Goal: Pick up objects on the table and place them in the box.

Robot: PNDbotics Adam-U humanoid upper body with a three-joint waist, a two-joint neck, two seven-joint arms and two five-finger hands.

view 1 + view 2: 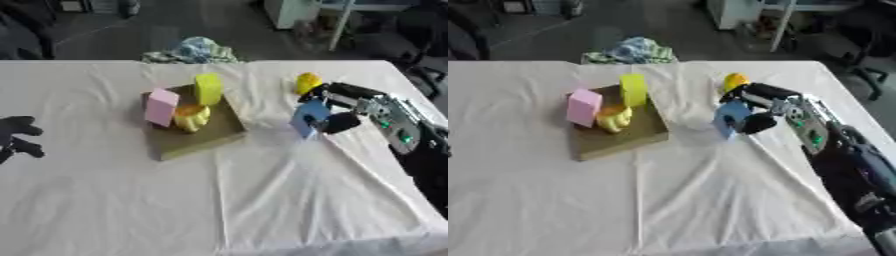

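A flat brown box (198, 137) lies on the white cloth left of centre. In it stand a pink block (161, 107), a yellow-green block (208, 89) and a yellow ribbed object (191, 118). My right hand (337, 107) comes in from the right with its fingers curled round a blue block (309, 119), held a little above the cloth to the right of the box. Just behind that hand sits a small yellow object (307, 82) on the table. My left hand (17, 135) hovers with relaxed fingers at the left edge.
The white cloth (262, 200) has folds running down its middle. A bundle of patterned fabric (194, 51) lies past the table's far edge. The floor, furniture legs and a chair show beyond the table.
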